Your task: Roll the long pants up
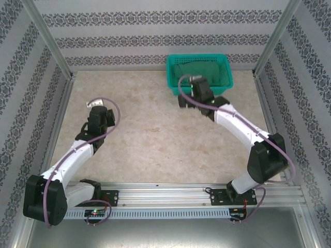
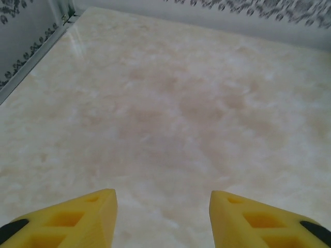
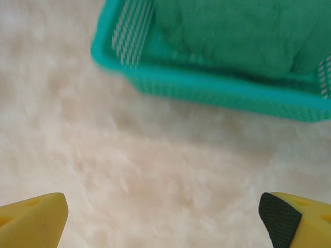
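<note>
Green long pants (image 1: pixel 201 70) bundled inside teal mesh basket (image 1: pixel 196 56).
Right end effector (image 3: pixel 163 217) open, near basket front; left end effector (image 2: pixel 163 206) open above counter (image 1: pixel 155 139).

Dark green pants (image 3: pixel 243 31), teal mesh basket (image 3: pixel 222 95), beige marbled table (image 2: pixel 170 103)
</note>
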### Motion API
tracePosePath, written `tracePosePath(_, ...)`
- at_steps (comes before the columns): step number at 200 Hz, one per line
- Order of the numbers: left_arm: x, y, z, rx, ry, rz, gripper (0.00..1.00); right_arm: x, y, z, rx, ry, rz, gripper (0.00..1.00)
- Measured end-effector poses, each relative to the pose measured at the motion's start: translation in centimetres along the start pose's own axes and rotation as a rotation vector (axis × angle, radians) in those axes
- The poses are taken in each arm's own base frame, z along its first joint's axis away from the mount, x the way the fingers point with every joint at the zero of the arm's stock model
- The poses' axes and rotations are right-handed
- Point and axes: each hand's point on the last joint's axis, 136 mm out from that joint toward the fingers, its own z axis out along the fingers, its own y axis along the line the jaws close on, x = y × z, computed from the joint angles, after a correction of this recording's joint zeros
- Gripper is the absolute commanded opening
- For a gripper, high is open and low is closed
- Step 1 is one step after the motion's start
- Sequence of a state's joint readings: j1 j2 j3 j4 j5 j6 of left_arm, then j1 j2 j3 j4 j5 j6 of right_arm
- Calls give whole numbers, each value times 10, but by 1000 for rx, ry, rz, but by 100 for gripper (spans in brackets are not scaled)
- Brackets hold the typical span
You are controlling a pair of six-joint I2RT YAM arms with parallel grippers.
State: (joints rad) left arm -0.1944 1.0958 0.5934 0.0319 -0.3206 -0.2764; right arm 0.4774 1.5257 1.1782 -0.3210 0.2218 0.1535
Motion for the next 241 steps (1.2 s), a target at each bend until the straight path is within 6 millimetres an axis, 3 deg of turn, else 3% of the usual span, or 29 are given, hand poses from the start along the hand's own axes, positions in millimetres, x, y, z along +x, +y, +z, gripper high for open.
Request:
tracePosePath(9,12,7,0,-17,-17,24,73,21,3,1,-3,6,-62,98)
tracePosePath(13,18,11,0,-27,-30,43,89,28,4,0,-7,4,-82,98)
tracePosePath(21,26,19,0,-51,-60,69,100,37,6,-1,-14,-13,-106,98)
tracePosePath(37,40,31,7,-104,-92,123,100,40,-2,-4,-3,-62,-111,98)
tracePosePath(67,55,39,24,-121,-125,156,100,24,-14,-4,32,-158,-95,98)
tracePosePath(90,57,29,45,-81,-132,173,100,28,-26,3,53,-191,-67,98)
tracePosePath(108,64,19,63,-44,-92,205,100,43,-48,10,94,-198,-34,98)
tracePosePath(137,52,17,69,-13,-137,176,100,68,-87,14,177,-226,-5,98)
tracePosePath(166,54,16,78,9,-116,174,100,64,-116,9,239,-286,0,97)
tracePosePath(194,53,11,79,37,-115,174,100,55,-133,5,266,-327,12,96)
tracePosePath(241,49,9,81,67,-117,167,100,70,-144,14,253,-339,52,93)
